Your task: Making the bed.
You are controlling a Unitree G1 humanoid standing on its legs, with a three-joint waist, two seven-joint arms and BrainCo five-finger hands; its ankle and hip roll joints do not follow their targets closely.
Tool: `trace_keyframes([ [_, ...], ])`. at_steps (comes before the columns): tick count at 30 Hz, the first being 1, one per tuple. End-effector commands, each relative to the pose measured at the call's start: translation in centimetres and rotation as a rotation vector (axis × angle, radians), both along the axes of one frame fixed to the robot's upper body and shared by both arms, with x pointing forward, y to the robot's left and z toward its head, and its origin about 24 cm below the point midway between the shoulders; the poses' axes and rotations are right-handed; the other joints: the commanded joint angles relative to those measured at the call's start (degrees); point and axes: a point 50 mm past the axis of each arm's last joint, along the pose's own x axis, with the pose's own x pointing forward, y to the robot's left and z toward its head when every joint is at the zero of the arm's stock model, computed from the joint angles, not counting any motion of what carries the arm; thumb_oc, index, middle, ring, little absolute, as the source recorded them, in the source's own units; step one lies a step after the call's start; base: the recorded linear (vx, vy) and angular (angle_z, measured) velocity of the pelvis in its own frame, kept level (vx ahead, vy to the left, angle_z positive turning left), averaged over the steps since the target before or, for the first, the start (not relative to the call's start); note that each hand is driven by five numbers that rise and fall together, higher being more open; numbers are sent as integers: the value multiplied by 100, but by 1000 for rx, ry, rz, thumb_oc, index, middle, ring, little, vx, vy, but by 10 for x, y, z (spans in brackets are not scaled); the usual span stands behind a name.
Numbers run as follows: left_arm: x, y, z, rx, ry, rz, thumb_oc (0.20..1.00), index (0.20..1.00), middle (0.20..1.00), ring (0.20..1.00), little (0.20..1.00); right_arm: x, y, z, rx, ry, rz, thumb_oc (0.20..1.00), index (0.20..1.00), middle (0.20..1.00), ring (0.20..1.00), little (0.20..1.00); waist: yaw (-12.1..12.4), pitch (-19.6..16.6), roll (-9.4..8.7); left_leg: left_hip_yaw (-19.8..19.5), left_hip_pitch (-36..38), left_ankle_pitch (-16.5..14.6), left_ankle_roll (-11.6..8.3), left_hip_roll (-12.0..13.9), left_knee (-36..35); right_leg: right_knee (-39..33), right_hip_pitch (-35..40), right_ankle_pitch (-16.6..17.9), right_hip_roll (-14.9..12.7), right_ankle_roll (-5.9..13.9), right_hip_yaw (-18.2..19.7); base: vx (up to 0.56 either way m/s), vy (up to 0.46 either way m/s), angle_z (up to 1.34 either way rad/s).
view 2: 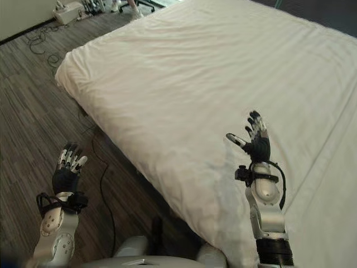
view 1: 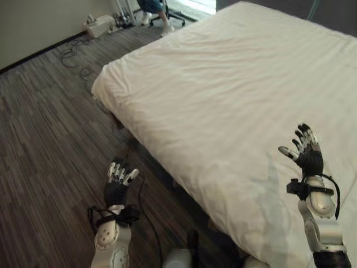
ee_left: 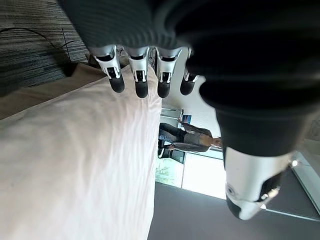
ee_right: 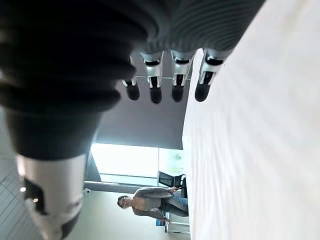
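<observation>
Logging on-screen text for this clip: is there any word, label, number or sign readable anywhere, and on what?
None can be read.
White duvet: plain, no print.
Box on the floor by the wall: too small to tell if it bears any label.
Left robot hand and right robot hand: no markings legible.
Standing person: no text visible on clothing.

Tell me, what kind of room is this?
Probably a bedroom or a test room set up like one: a big bed under a white cover, dark carpet floor, and a person standing beside a chair near a window.
</observation>
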Motion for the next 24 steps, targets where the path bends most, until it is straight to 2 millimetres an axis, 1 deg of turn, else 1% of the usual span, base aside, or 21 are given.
trace_keyframes([
  [1,-4,8,29,88,-122,-28,1000,1000,1000,1000,1000,-1,6,17,-34,-111,-6,1000,1000,1000,1000,1000,17,-267,-128,-336,420,-538,-336,71,-210,-240,-260,467,117,-140,815,27,-251,94],
  [2,-2,4,28,80,-123,-55,1000,1000,1000,1000,1000,-2,7,17,-27,-117,2,1000,1000,1000,1000,1000,-72,-306,-140,-578,390,-506,-359,-30,-210,-412,-93,480,203,-172,1508,22,-317,110],
  [3,-1,3,23,73,-105,-58,1000,1000,1000,1000,1000,-2,9,18,-17,-122,15,1000,1000,1000,1000,1000,-138,-333,-132,-717,404,-457,-419,-74,-210,-559,108,411,315,-146,2069,43,-259,130],
  [4,-1,3,23,73,-105,-57,1000,1000,1000,1000,1000,-2,9,18,-17,-122,15,1000,1000,1000,1000,1000,-136,-321,-133,-712,418,-459,-418,-76,-210,-573,127,414,312,-145,2073,16,-245,136],
  [5,0,3,21,69,-97,-57,1000,1000,1000,1000,1000,0,13,20,-13,-130,36,1000,1000,1000,1000,1000,-114,-334,-127,-731,429,-448,-465,-69,-210,-690,182,404,278,-168,2143,-12,-208,111],
  [6,-2,6,21,62,-99,-40,1000,1000,1000,1000,1000,3,19,21,-6,-134,64,1000,1000,1000,1000,1000,-56,-354,-113,-703,427,-434,-506,-46,-210,-951,295,368,182,-192,2074,-8,-206,86],
  [7,-2,6,21,61,-99,-39,1000,1000,1000,1000,1000,4,19,21,-6,-134,65,1000,1000,1000,1000,1000,-66,-348,-114,-706,439,-438,-502,-51,-210,-998,331,383,171,-189,2066,-49,-280,59],
  [8,-8,8,16,26,-84,-11,1000,1000,1000,1000,1000,8,29,26,-24,-143,118,1000,1000,1000,1000,1000,27,-403,-57,-608,391,-404,-555,17,-210,-1436,485,321,51,-216,1790,-64,-268,34],
  [9,-13,10,13,9,-76,7,1000,1000,1000,1000,1000,10,34,27,-35,-144,143,1000,1000,1000,1000,1000,80,-410,-12,-540,343,-350,-601,67,-210,-1670,557,318,29,-235,1659,-113,-387,22],
  [11,-19,11,9,-15,-63,28,1000,1000,1000,1000,1000,12,41,30,-54,-147,186,1000,1000,1000,1000,1000,148,-379,79,-461,141,-149,-729,183,-210,-2125,685,359,68,-301,1517,-156,-340,-1],
  [13,-22,14,8,-29,-62,51,1000,1000,1000,1000,1000,12,45,33,-68,-153,232,1000,1000,1000,1000,1000,202,-282,226,-529,-166,55,-861,266,-210,-2416,689,385,190,-416,1376,-184,-275,-2],
  [14,-23,14,8,-29,-62,51,1000,1000,1000,1000,1000,12,45,33,-68,-153,232,1000,1000,1000,1000,1000,197,-286,229,-534,-172,56,-862,267,-210,-2419,688,387,192,-417,1371,-185,-274,-1],
  [15,-24,14,6,-30,-56,62,1000,1000,1000,1000,1000,10,43,30,-91,-136,245,1000,1000,1000,1000,1000,207,-198,317,-571,-333,127,-935,251,-210,-2626,707,401,291,-502,1227,-109,-182,6],
  [17,-25,14,6,-38,-57,67,1000,1000,1000,1000,1000,9,41,29,-103,-123,249,1000,1000,1000,1000,1000,166,-172,362,-664,-399,131,-958,210,-210,-2702,714,428,321,-528,1137,-135,-195,19],
  [18,-24,13,7,-42,-68,66,1000,1000,1000,1000,1000,10,38,28,-114,-115,240,1000,1000,1000,1000,1000,175,-94,371,-660,-435,103,-966,150,-210,-2702,692,481,318,-551,1073,-242,-251,26],
  [19,-15,20,-16,-75,23,85,1000,1000,1000,1000,1000,13,37,27,-126,-100,247,1000,1000,1000,1000,1000,55,-68,297,-402,-200,-29,-834,153,-210,-2702,584,549,331,-541,973,-252,-239,28],
  [20,-9,24,-13,-52,14,96,1000,1000,1000,1000,1000,11,37,18,-126,-61,256,1000,1000,1000,1000,1000,-47,-64,218,-202,-36,-244,-751,191,-2,-2702,539,600,294,-526,959,-252,-220,58],
  [21,-7,29,-10,-20,8,112,1000,1000,1000,1000,1000,11,41,14,-128,-40,275,1000,1000,1000,1000,1000,-149,-69,125,0,56,-573,-709,242,429,-2702,456,643,253,-530,954,-272,-175,35],
  [22,-6,31,-10,-7,3,124,1000,1000,1000,1000,1000,12,42,5,-150,6,287,1000,1000,1000,1000,1000,-280,-72,20,259,166,-889,-697,419,1158,-2702,307,681,199,-546,911,-266,-140,21],
  [23,-4,32,-10,-6,2,129,1000,1000,1000,1000,1000,13,42,2,-160,21,292,1000,1000,1000,1000,1000,-347,-105,-1,362,287,-943,-707,532,1389,-2702,261,679,219,-552,891,-232,-101,-5],
  [24,-6,37,-11,-7,5,162,1000,1000,1000,1000,1000,12,40,-3,-158,44,289,1000,1000,1000,1000,1000,-442,-148,-6,556,545,-953,-726,739,1467,-2702,244,645,243,-562,801,-117,-33,10],
])
